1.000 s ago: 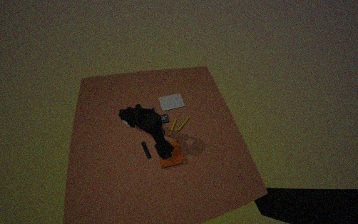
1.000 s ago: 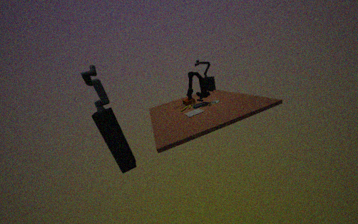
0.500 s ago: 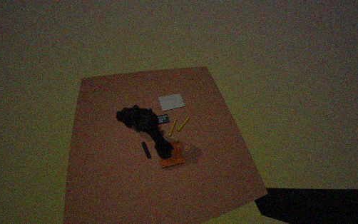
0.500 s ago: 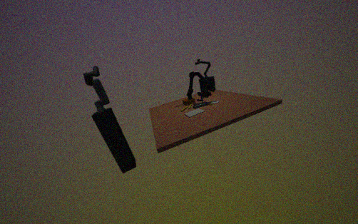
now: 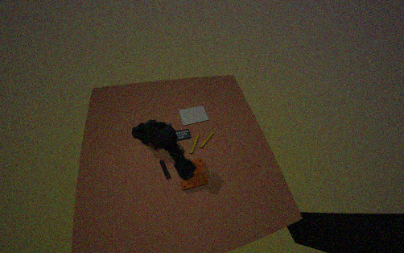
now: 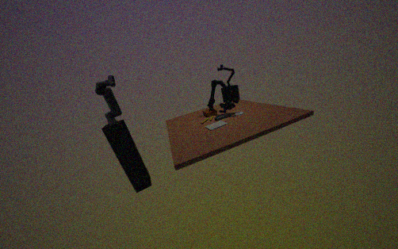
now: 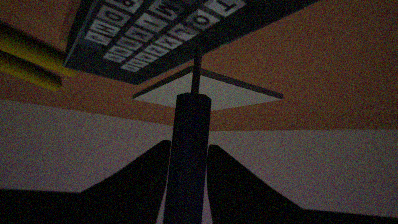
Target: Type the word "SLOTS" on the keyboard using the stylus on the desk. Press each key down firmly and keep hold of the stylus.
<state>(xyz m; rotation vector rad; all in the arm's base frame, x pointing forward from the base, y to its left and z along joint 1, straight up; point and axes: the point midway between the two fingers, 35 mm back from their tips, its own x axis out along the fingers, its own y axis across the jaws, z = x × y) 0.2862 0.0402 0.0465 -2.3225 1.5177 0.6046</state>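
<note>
My gripper point(image 7: 189, 151) point(image 5: 164, 137) is shut on the dark stylus point(image 7: 189, 130), which stands between the two fingers. The stylus's thin tip point(image 7: 196, 70) points at the keyboard point(image 7: 150, 30) point(image 5: 183, 134) point(image 6: 227, 116) and reaches the nearest row of keys. I cannot tell whether it touches a key. The keyboard is dark with pale lettered keys. In the top view the arm covers its left part. The picture is dim and grainy, and the key letters are hard to read.
A white sheet point(image 5: 193, 114) point(image 7: 215, 95) point(image 6: 216, 125) lies beyond the keyboard. Two yellow pens point(image 5: 194, 143) point(image 5: 207, 139) point(image 7: 25, 55) lie beside it. A small dark bar point(image 5: 165, 169) lies by the arm's orange base point(image 5: 196, 179). All rest on the orange table point(image 5: 118, 201) point(image 6: 255, 123).
</note>
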